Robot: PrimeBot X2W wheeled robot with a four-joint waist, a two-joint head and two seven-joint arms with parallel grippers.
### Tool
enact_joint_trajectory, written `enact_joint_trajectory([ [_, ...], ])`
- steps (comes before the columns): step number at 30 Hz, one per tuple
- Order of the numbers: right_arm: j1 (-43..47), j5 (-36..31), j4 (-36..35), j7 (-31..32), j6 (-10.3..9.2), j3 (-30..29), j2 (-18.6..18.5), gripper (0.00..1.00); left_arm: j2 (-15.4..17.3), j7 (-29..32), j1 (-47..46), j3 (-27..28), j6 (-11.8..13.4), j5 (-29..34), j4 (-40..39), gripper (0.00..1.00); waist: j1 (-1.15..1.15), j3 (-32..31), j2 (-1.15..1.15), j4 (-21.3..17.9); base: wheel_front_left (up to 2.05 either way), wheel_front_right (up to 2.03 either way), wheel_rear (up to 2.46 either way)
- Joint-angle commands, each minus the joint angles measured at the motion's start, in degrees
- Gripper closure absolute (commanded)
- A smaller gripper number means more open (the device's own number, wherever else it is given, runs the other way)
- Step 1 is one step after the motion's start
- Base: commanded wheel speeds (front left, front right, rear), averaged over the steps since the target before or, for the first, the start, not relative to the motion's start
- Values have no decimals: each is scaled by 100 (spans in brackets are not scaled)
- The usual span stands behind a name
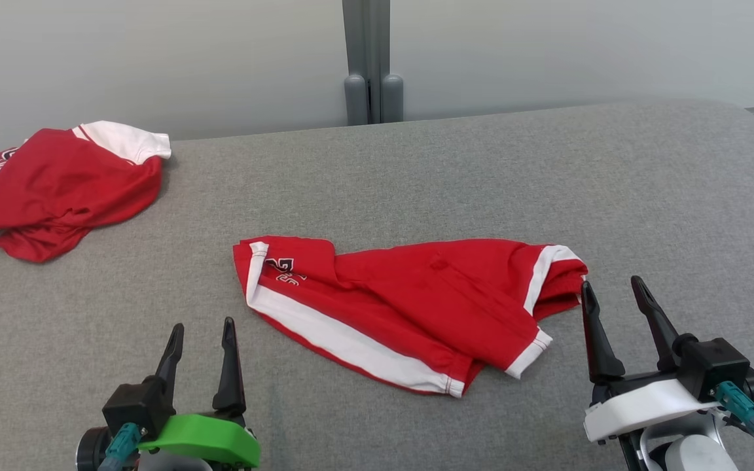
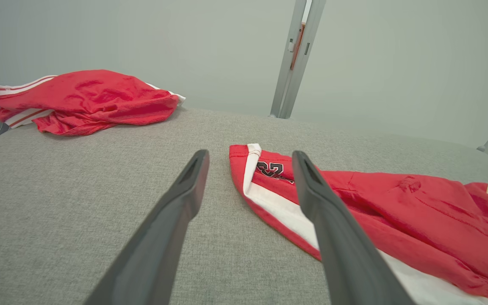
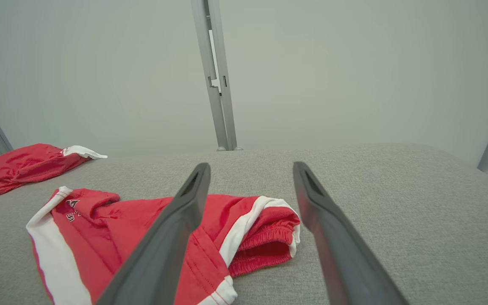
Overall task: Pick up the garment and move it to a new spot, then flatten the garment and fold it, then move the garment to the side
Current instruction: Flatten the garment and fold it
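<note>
Grey woven cloth over a broad padded surface (image 1: 547, 183): the largest item, it carries everything listed below.

Pale wall (image 1: 580, 46) behind, plain, with a grey upright post (image 1: 369, 59) at the middle of the surface's far edge.

Red garment (image 1: 410, 301) with white stripes and a dark number print. It lies rumpled and partly doubled over near the middle of the surface, long side across, between the two arms. Judged the piece to be worked, since both arms can reach it there.

Second garment (image 1: 56, 183), same red and white, heaped at the far left corner and well apart from the first. It is probably set aside.

Right gripper (image 1: 611, 282), white shell, fingers spread wide and holding nothing. One fingertip is just beside the garment's gathered right end; contact cannot be told. It seems placed to take that end.

Left gripper (image 1: 202, 325), green shell, fingers likewise spread and empty, near the garment's striped left corner and apart from it.
</note>
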Motion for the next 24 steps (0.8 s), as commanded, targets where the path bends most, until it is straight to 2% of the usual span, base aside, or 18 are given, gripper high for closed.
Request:
enact_joint_trajectory([
  [1, 78, -25, 1, -18, 1, 9, -17, 0, 8, -3, 85, 0, 26, -11, -10, 0, 0, 5, 0, 5, 0, 0, 0],
  [10, 86, -35, 168, -18, 1, -14, -17, 0, 8, -3, 54, 0, 36, -20, -6, 0, 0, 40, 0, 33, 0, 0, 0],
  [15, 69, -71, 1026, -2, 1, 41, -15, 0, 9, -4, -34, -34, 32, -12, -16, 0, 0, 170, 0, 136, 0, 0, 0],
  [24, -597, 294, 2365, 82, 1, 425, -15, 0, 10, -3, -213, -122, 42, -23, -55, 0, 0, 494, 0, 521, 0, 0, 0],
])
